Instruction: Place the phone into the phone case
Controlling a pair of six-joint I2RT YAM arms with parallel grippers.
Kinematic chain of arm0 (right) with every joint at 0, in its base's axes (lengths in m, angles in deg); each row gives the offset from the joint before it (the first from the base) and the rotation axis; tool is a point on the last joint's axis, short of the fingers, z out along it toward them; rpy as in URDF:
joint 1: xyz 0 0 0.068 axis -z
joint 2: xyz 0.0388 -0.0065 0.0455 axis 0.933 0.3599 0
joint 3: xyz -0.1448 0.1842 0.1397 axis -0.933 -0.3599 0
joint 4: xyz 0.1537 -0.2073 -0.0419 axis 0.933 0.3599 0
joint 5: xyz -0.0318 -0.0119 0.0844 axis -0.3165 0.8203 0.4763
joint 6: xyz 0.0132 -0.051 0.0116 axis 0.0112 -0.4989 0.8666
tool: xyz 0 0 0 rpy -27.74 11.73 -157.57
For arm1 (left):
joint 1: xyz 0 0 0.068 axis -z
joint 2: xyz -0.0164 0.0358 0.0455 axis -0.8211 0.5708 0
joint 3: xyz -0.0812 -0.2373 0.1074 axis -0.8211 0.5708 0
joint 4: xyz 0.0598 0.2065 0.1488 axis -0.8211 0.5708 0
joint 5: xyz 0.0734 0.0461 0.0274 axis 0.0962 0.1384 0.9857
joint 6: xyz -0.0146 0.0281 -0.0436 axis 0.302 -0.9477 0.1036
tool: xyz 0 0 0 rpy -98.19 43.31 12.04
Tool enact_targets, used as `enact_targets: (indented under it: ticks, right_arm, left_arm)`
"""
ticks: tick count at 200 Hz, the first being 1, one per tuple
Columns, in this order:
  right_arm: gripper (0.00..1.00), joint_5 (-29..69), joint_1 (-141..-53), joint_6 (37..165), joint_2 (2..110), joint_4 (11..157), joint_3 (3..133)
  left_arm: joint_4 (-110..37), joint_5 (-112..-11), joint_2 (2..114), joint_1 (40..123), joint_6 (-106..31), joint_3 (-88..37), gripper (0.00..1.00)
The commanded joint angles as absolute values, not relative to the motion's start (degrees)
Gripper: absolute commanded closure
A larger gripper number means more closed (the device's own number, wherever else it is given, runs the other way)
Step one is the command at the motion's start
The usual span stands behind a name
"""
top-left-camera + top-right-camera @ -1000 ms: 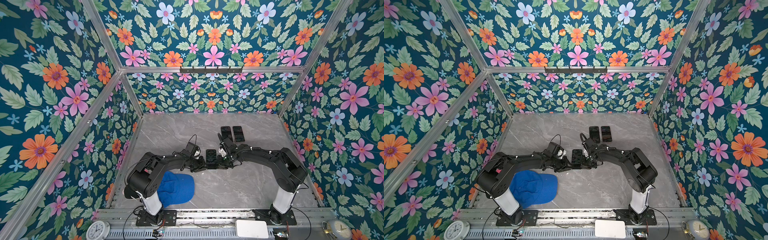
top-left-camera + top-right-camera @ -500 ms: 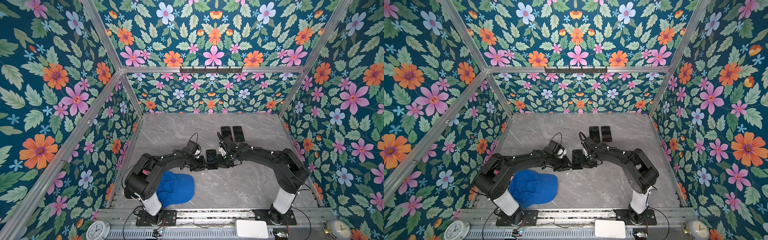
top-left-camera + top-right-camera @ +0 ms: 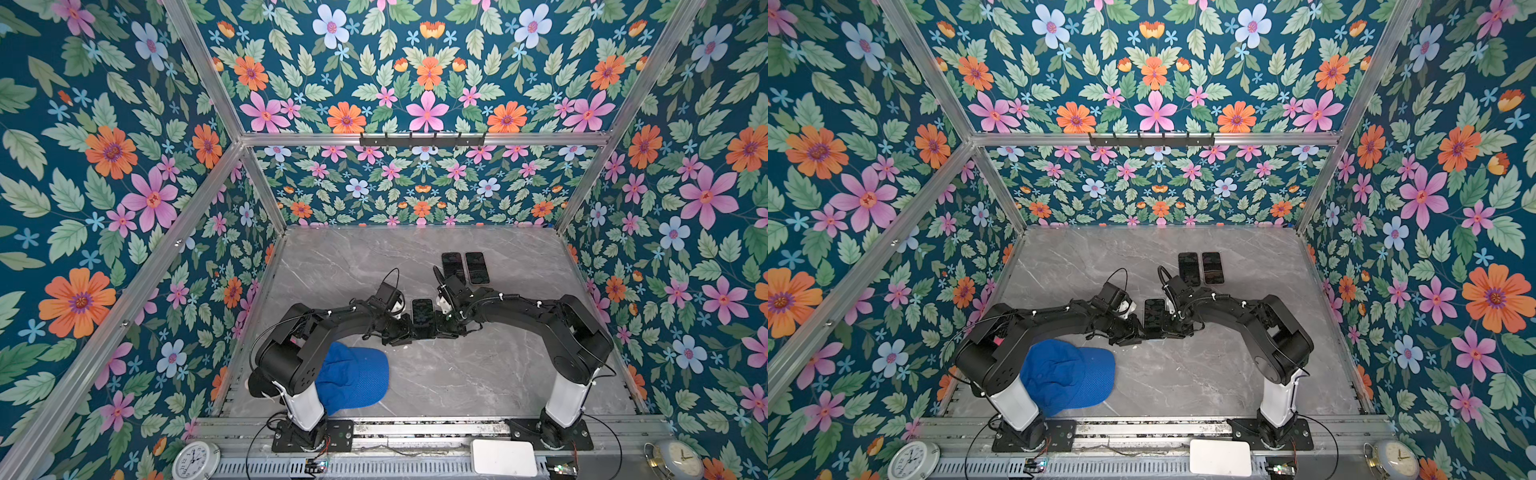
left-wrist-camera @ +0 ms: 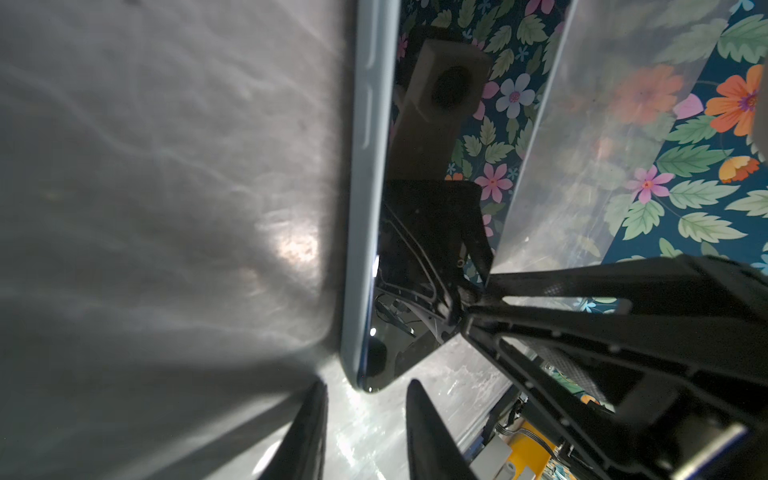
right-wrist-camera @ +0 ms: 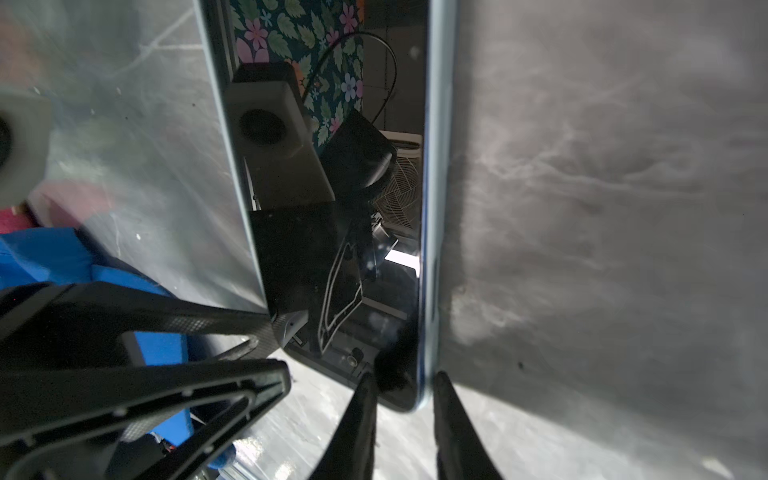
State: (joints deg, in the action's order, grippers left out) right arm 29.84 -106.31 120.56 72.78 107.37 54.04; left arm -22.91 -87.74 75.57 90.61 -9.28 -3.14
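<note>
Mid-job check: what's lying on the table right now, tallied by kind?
Phones: 3 (middle phone, two back phones; cased or not, cannot tell)
Cap: 1 (blue cap)
Red item: 1 (by the blue cap, mostly hidden)
Total: at least 5

Three phones (image 3: 422, 318), one blue cap (image 3: 353, 380), two clocks (image 3: 196, 460), one white box (image 3: 503, 457), two arms (image 3: 332, 316).

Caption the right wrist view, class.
Right gripper straddles a corner of the phone, rimmed by its pale blue case, on marble table.
</note>
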Motion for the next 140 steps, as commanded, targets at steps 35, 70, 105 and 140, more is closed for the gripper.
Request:
enact_targets:
  ticks: [35,70,105,140]
  right_arm:
    - [0.76,31.6,-106.4,121.5,72.9,105.5,53.5]
    - [0.79,32.1,-106.4,121.7,73.0,104.9,53.4]
    - [0.82,32.5,-106.4,121.8,73.3,104.6,53.4]
    - [0.85,32.6,-106.4,121.9,73.3,104.5,53.4]
  left_arm:
    - [-22.5,-87.8,76.3,90.6,-10.0,-3.8,0.74]
    - [-22.9,-87.9,76.6,90.8,-9.9,-3.9,0.79]
    - [-22.9,-87.8,76.5,90.7,-9.8,-4.1,0.82]
    - [-22.9,-87.8,76.2,90.9,-9.8,-4.2,0.84]
